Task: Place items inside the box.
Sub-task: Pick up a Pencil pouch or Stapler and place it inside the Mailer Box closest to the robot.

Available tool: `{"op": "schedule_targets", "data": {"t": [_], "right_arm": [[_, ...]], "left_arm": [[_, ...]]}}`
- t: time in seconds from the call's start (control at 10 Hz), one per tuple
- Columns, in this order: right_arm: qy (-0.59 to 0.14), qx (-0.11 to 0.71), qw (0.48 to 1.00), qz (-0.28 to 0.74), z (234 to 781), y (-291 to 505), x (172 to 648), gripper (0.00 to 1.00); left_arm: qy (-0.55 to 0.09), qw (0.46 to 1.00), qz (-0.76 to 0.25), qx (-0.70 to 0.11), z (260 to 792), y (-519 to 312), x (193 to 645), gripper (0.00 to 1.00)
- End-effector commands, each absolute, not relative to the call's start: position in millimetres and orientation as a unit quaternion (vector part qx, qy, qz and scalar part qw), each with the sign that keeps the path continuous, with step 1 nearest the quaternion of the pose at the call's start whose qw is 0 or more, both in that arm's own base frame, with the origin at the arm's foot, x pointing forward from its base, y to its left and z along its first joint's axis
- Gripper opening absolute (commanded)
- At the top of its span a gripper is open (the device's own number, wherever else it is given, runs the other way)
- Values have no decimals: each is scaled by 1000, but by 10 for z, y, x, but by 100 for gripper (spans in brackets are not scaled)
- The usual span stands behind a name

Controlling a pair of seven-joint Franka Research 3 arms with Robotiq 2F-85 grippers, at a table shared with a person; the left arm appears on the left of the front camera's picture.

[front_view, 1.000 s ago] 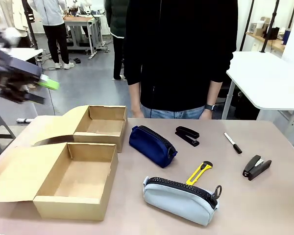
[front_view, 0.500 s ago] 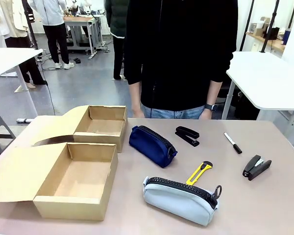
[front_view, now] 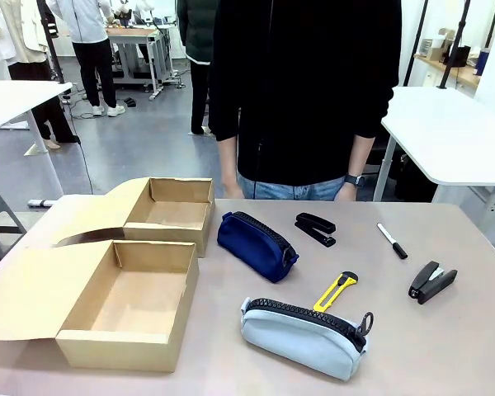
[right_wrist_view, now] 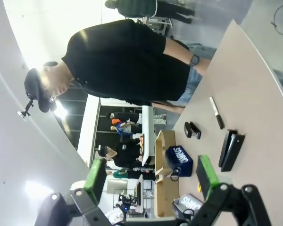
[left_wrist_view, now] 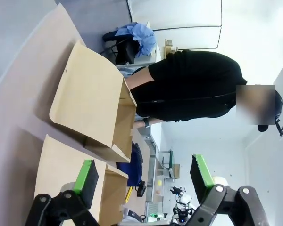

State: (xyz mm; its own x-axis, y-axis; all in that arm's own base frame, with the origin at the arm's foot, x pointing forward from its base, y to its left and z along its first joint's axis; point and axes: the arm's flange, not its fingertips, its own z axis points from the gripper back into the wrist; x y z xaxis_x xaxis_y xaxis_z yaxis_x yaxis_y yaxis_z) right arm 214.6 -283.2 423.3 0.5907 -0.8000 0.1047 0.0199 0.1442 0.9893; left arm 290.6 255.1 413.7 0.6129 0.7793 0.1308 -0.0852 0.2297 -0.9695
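Left gripper point(left_wrist_view: 142, 169) has pulled away, spread wide like right gripper point(right_wrist_view: 152, 172); yellow utility knife point(front_view: 336, 291) lies diagonally, near-left to far-right

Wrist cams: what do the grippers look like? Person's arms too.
Both the left gripper and the right gripper: black linkage fingers with round silver pivots and green pads. Person: black elbow-length sleeves and a dark wristwatch.

Near box point(front_view: 125, 307) and far box point(front_view: 178, 211) lie left on the surface point(front_view: 458, 351); utility knife point(front_view: 336, 291) lies just behind the near zip pouch point(front_view: 302, 337)
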Motion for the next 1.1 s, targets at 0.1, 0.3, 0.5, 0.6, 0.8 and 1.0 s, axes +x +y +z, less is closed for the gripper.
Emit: {"op": "schedule_targets", "data": {"t": [0.1,0.3,0.5,0.6,0.8,1.0], "right_arm": [[-353,574,678,-293,4291,-2846,2120,100],[-335,536,727,-268,4352,-2488,2273,100],[-330,535,768,-120,4598,-1626,2559,100],[-305,511,800,-69,4613,-1221,2717,100],[-243,477,844,-29,4514,-876,2857,100],[-296,505,807,-75,4588,-1528,2553,100]], "left_arm": [[-321,718,295,-543,4169,2566,2865,100],[-321,718,295,-543,4169,2566,2865,100],[-321,718,295,-543,4169,2566,2865,100],[-321,718,295,-543,4169,2566,2865,100],[-321,718,295,-543,4169,2566,2865,100],[-321,718,295,-543,4169,2566,2865,100]]}}
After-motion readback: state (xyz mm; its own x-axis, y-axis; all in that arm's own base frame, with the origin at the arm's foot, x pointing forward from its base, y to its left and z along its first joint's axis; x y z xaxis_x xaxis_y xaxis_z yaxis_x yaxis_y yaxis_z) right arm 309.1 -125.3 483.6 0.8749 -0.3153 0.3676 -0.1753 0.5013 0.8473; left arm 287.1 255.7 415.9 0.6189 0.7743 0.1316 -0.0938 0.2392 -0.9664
